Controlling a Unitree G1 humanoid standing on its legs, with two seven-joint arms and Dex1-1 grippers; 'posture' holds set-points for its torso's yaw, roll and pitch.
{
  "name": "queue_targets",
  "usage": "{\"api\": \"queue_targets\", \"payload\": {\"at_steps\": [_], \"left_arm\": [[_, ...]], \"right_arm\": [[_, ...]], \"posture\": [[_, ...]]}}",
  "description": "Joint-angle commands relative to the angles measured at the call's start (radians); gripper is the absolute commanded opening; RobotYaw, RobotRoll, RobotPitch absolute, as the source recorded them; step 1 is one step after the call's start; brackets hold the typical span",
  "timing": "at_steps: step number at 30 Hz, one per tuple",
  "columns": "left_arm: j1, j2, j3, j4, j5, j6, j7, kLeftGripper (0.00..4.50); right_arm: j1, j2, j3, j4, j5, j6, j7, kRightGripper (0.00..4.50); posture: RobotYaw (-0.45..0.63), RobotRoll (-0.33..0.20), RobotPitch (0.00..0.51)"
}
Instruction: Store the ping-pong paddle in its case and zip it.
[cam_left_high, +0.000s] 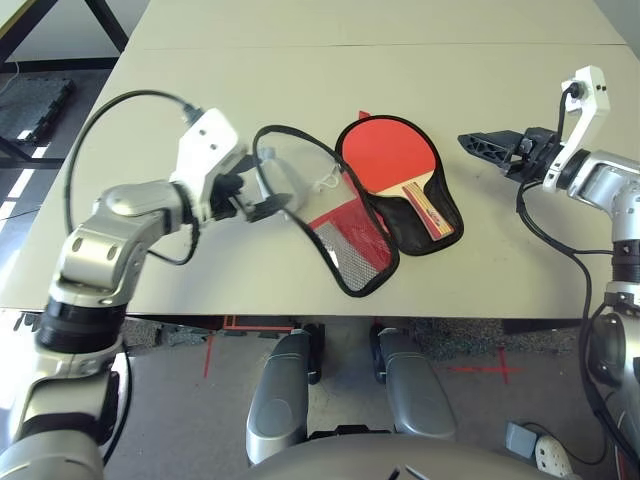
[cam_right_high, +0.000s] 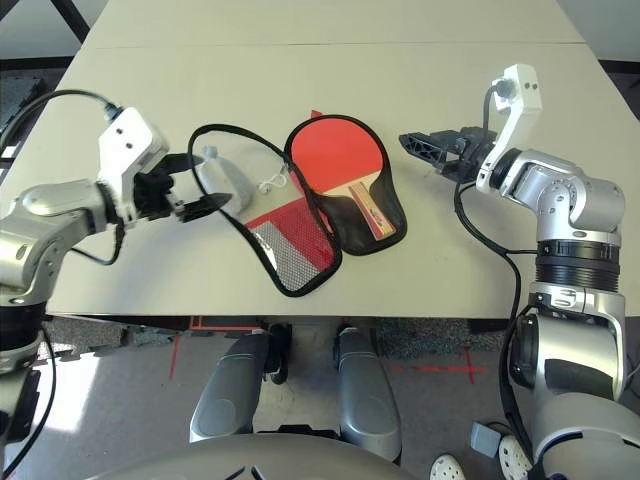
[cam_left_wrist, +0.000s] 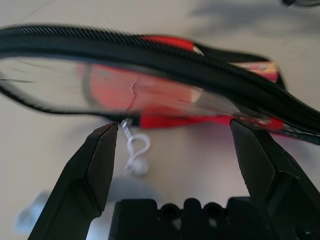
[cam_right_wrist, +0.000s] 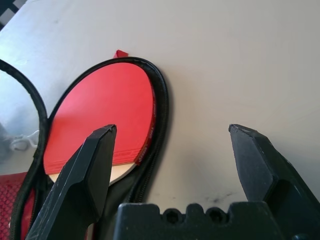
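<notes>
With the paddle (cam_left_high: 388, 152) already lying in the open case (cam_left_high: 425, 228) mid-tabletop (cam_left_high: 180, 30) and both grippers, left (cam_left_high: 262, 196) and right (cam_left_high: 482, 146), spread wide holding nothing, could easily snag that loose flap (cam_left_high: 350, 245) and drag the whole thing sideways, tipping the paddle out.

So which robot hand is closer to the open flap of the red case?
The left. The left gripper, open, sits right at the raised flap's black zipper edge. The right gripper, open, hovers beyond the case, on the ping-pong paddle side.
</notes>
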Motion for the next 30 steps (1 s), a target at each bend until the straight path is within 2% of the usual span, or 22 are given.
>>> {"api": "queue_targets", "payload": {"at_steps": [1, 3, 5, 7, 10, 16, 21, 30], "left_arm": [[-0.052, -0.144, -0.136, 0.028, 0.051, -0.012, 0.09, 4.5], [-0.078, -0.23, -0.202, 0.099, 0.12, -0.071, 0.143, 4.5], [-0.083, -0.311, -0.223, 0.16, 0.145, -0.106, 0.185, 4.5], [-0.081, -0.343, -0.246, 0.199, 0.176, -0.142, 0.196, 4.5], [-0.069, -0.318, -0.239, 0.195, 0.19, -0.155, 0.177, 4.5], [-0.035, -0.217, -0.19, 0.178, 0.187, -0.155, 0.135, 4.5], [-0.005, -0.144, -0.148, 0.142, 0.173, -0.136, 0.11, 4.5], [0.016, -0.075, -0.113, 0.092, 0.159, -0.097, 0.084, 4.5]], "right_arm": [[-0.008, -0.027, -0.03, 0.037, -0.007, -0.024, 0.003, 4.46], [-0.015, -0.039, -0.029, 0.06, -0.011, -0.034, 0.014, 4.46], [-0.023, -0.052, -0.027, 0.077, -0.011, -0.034, 0.028, 4.46], [-0.033, -0.073, -0.023, 0.087, -0.003, -0.007, 0.051, 4.46], [-0.033, -0.107, -0.013, 0.077, 0.017, 0.047, 0.108, 4.46], [-0.011, -0.134, 0.015, 0.048, 0.033, 0.139, 0.178, 4.46], [0.015, -0.11, 0.056, -0.01, 0.068, 0.251, 0.207, 4.46], [0.031, -0.024, 0.099, -0.053, 0.082, 0.361, 0.164, 4.46]], "posture": [[0.05, 0.0, 0.239], [0.05, 0.0, 0.239], [0.03, 0.0, 0.234], [0.03, 0.0, 0.234], [0.02, 0.0, 0.232], [0.02, 0.0, 0.231], [0.04, 0.0, 0.234], [0.06, 0.0, 0.24]]}}
